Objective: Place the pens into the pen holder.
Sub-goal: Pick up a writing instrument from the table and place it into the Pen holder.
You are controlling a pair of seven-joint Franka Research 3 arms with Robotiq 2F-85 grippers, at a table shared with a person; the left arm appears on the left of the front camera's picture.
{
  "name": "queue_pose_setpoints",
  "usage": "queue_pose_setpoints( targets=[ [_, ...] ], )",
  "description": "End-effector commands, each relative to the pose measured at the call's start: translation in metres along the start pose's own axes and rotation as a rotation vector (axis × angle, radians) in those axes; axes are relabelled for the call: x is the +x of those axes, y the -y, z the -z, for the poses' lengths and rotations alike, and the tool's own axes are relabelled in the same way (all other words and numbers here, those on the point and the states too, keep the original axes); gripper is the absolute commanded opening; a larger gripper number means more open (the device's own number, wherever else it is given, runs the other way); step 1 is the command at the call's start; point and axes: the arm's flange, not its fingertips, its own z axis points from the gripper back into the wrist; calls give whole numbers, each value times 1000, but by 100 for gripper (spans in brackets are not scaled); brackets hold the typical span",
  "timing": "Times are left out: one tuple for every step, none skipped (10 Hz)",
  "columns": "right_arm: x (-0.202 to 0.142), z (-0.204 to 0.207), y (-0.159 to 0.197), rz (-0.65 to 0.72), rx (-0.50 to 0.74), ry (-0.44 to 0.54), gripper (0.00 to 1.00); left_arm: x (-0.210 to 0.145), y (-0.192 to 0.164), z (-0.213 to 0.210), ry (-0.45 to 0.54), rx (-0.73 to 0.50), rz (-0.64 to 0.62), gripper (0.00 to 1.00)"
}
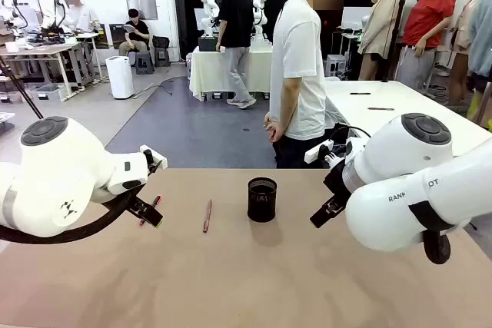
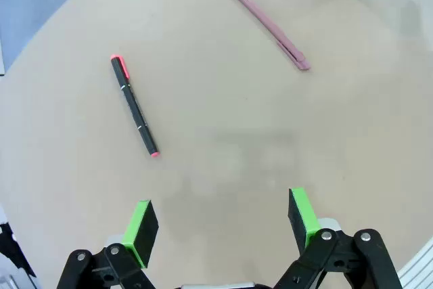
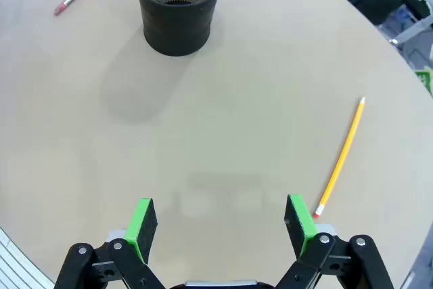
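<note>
We log left fingers (image 2: 142,228) wide | right fingers (image 3: 142,225) wide | red-and-black pen (image 2: 134,106), dark-red pen (image 2: 268,26), pencil (image 3: 342,157) flat on worktop (image 3: 237,133) | pen holder (image 3: 179,8) upright

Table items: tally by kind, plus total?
Pens: 2, a slim dark-red pen and a black pen with red-pink ends
Pencils: 1, a yellow-orange pencil
Holders: 1, a black wire-mesh cylindrical pen holder
Total: 4
</note>
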Motion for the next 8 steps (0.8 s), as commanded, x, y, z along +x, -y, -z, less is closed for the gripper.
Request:
queue_pose_setpoints(
  targets=[
    [0, 0, 0, 0, 0, 0, 100, 0, 0, 0, 0, 0, 0, 100],
    [0, 0, 0, 0, 0, 0, 100, 0, 0, 0, 0, 0, 0, 100],
    [0, 0, 0, 0, 0, 0, 100, 0, 0, 0, 0, 0, 0, 100],
    [0, 0, 0, 0, 0, 0, 100, 0, 0, 0, 0, 0, 0, 100],
    [0, 0, 0, 0, 0, 0, 100, 0, 0, 0, 0, 0, 0, 100],
    [0, 0, 0, 0, 0, 0, 100, 0, 0, 0, 0, 0, 0, 100],
    [0, 0, 0, 0, 0, 0, 100, 0, 0, 0, 0, 0, 0, 100],
    [0, 0, 0, 0, 0, 0, 100, 0, 0, 0, 0, 0, 0, 100]
  ],
)
